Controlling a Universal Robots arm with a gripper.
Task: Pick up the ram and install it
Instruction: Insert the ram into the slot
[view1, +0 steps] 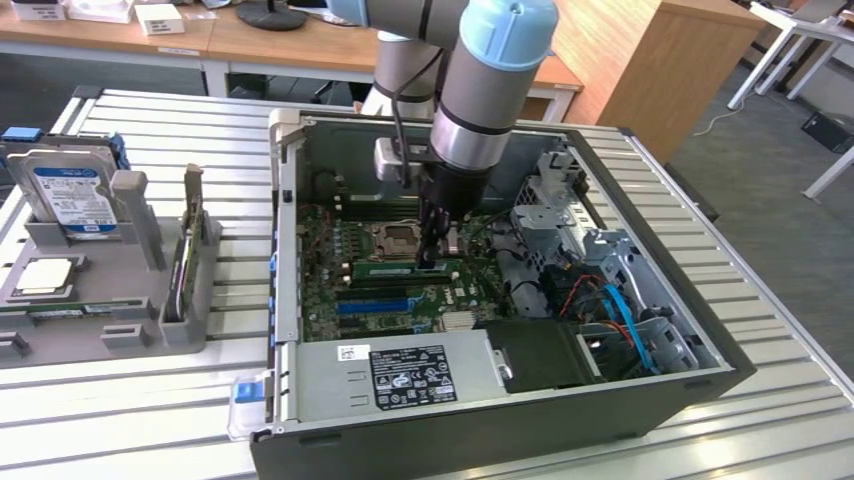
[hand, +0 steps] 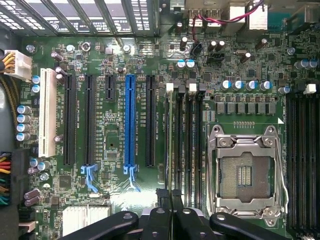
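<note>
The ram (view1: 387, 268) is a thin green stick standing on edge in a motherboard slot just in front of the CPU socket (view1: 396, 238), inside the open computer case (view1: 287, 250). My gripper (view1: 431, 258) reaches straight down into the case with its fingers together, at the end of the ram on the exterior view's right. I cannot tell whether the fingertips pinch that end or only rest on it. In the wrist view the shut gripper (hand: 170, 196) sits at the end of a long black slot, where the ram (hand: 170, 140) shows edge-on as a thin strip.
A grey fixture (view1: 94, 300) at the exterior view's left holds a blue-labelled hard drive (view1: 74, 195) and a CPU chip (view1: 47, 275). In the case are the power supply (view1: 400, 372), a drive cage (view1: 554, 195) and coloured cables (view1: 625, 318). A blue slot (hand: 130, 125) lies beside the memory slots.
</note>
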